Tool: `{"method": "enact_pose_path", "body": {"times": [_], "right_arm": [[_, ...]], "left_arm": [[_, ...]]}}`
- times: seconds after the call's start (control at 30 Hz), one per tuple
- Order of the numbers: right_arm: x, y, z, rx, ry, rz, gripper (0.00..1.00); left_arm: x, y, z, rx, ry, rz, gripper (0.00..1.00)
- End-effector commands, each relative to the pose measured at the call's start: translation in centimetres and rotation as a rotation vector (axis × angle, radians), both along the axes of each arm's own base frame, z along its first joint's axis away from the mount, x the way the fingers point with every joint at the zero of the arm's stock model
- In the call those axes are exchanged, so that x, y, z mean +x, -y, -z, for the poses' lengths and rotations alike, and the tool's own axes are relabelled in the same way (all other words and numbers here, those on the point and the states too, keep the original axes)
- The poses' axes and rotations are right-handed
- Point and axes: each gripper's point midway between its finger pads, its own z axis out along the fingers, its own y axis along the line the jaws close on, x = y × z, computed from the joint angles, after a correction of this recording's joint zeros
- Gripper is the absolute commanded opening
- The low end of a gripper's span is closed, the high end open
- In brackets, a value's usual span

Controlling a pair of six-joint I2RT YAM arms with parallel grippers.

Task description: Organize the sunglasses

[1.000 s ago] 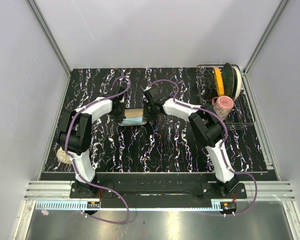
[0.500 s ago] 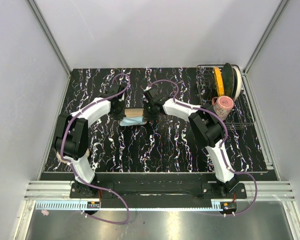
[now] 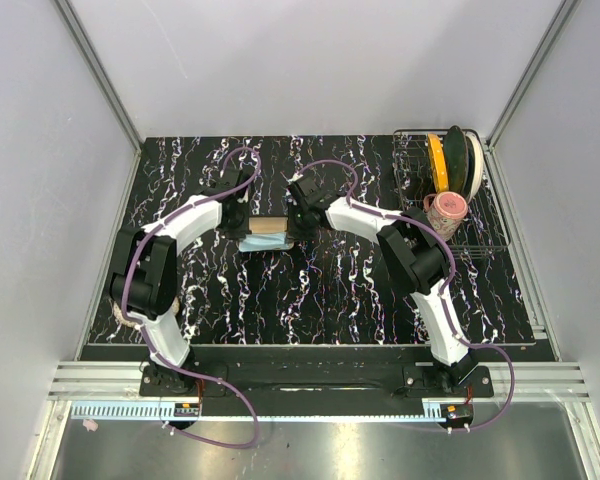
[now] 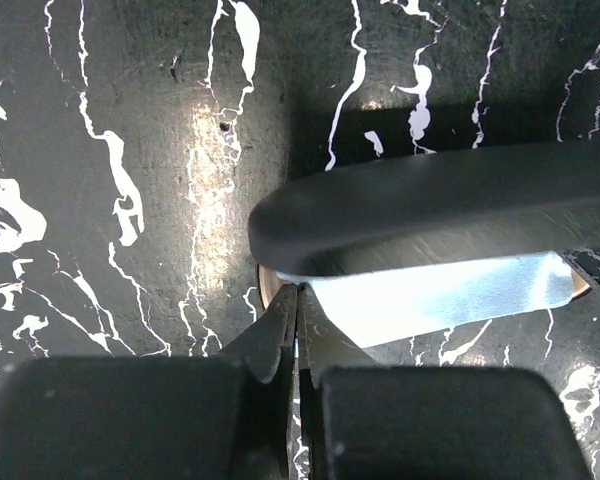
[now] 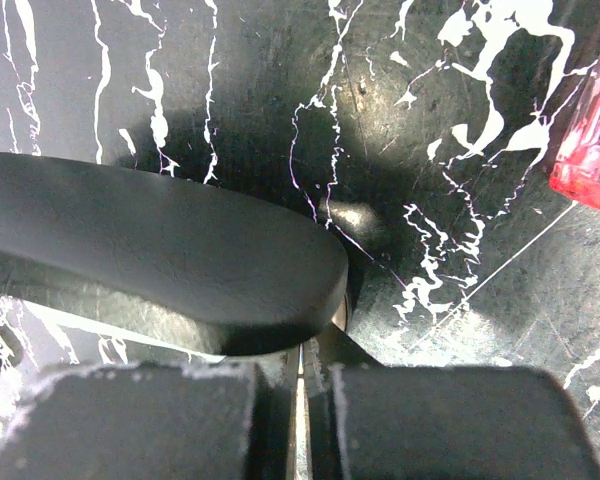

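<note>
– Black marbled table [image 3: 360, 290] between pale walls, with both arms reaching in to meet at the middle. What are they working on?

– The black case [image 3: 265, 226], lying open between them. A wire rack [image 3: 480, 240] stands well apart at the far right corner and plays no part.

– And inside the case?

– A light blue cloth [image 4: 430, 300] shows under the raised lid. No glasses are in there that I can see.

– So where are the sunglasses [image 5: 585, 165]?

– Only a red-pink corner shows, at the right edge of the right wrist view. It lies on the table beside the case, outside it.

– The claws?

– The left gripper [image 4: 295, 325] has its fingers pressed together at the case's end, by the cloth. The right gripper [image 5: 305, 365] is likewise closed, tucked under the lid's other end. Whether either pinches the rim, I can't tell.

– Which step, then?

– Steadying or opening the case, I'd judge. Next, one claw must let go, open, and pick up the glasses gently.
</note>
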Motion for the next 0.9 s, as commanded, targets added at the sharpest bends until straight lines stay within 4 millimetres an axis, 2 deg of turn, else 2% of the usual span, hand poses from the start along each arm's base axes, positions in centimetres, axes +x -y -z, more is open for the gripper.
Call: {"method": "enact_pose_path", "body": {"times": [0.0, 0.33, 0.6, 0.87], "right_arm": [[-0.8, 0.5, -0.8, -0.012, -0.001, -0.003, 0.00], [-0.9, 0.0, -1.1, 0.013, 0.004, -0.018, 0.00], [-0.8, -0.2, -1.5, 0.031, 0.028, -0.038, 0.00], [-1.2, 0.5, -1.1, 0.018, 0.034, -0.014, 0.00]], "left_arm": [[0.2, -0.8, 0.8, 0.049, -0.010, -0.027, 0.00], [0.9, -0.8, 2.5, 0.076, -0.029, -0.044, 0.00], [0.6, -1.3, 3.6, 0.110, -0.061, -0.059, 0.00], [0.9, -1.4, 3.7, 0.113, -0.055, -0.084, 0.00]]}}
